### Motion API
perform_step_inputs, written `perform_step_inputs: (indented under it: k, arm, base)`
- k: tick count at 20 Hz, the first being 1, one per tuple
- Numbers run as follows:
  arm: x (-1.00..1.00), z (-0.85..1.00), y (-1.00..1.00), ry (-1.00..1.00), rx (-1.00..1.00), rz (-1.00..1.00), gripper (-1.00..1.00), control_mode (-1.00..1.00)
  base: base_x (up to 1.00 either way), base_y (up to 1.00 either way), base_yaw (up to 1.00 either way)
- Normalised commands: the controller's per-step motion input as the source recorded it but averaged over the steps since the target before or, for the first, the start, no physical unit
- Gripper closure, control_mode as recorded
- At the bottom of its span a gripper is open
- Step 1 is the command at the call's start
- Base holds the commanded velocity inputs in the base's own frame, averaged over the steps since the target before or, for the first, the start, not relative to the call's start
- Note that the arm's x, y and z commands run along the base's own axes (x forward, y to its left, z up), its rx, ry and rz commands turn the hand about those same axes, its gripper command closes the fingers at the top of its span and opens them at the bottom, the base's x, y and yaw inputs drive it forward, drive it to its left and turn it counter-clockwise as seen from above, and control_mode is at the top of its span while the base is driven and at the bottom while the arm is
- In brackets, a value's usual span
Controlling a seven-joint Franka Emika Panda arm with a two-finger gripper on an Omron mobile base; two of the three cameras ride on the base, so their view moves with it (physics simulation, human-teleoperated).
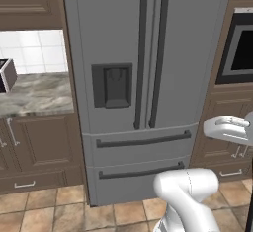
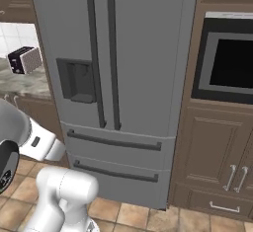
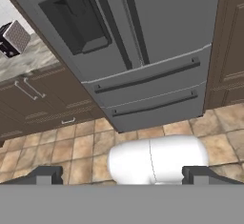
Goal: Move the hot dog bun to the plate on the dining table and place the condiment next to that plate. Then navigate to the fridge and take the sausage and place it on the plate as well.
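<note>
Toaster [image 1: 6, 75], dark-sided, at the far left, standing on a marble counter [image 1: 37, 95] under a white tiled wall, over brown cabinets [image 1: 37, 147] with pale handles; not part of the job. Fridge [image 1: 138, 78], next to the right, tall and grey, filling the middle of both base views: two upper doors, both shut, their long dark upright handles [image 1: 150, 53] side by side at the centre seam, a dispenser recess [image 1: 112, 85] in the left door, and two drawers below with horizontal bar handles. The base seems parked square before it so the handles fall within reach; the sausage is presumably inside, unseen behind the shut doors. Oven [image 2: 230, 68], built into brown cabinetry right of the fridge, with a dark window; cupboard doors beneath it. Floor [image 3: 71, 147], tan tiles. Tool [image 3: 121, 175], seen in the hand view as two dark tips standing at their widest apart, nothing between them, looking at the lower drawers and floor; likely held free and spread ready for a door handle. Judged stage: arrival at the fridge, door not yet opened. Writing: no brand, label or lettering can be read on fridge, oven or toaster.
</note>
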Motion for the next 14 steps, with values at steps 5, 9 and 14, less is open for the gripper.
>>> perform_step_inputs:
  k: [5,9,14]
  arm:
    - [0.0,0.0,0.0,0.0,0.0,0.0,-1.0,1.0]
    - [0.0,0.0,0.0,0.0,0.0,0.0,-1.0,1.0]
    - [0.0,0.0,0.0,0.0,0.0,0.0,-1.0,1.0]
  base:
    - [0.32,0.36,-0.16]
    - [0.35,0.16,-0.1]
    - [0.33,0.03,-0.04]
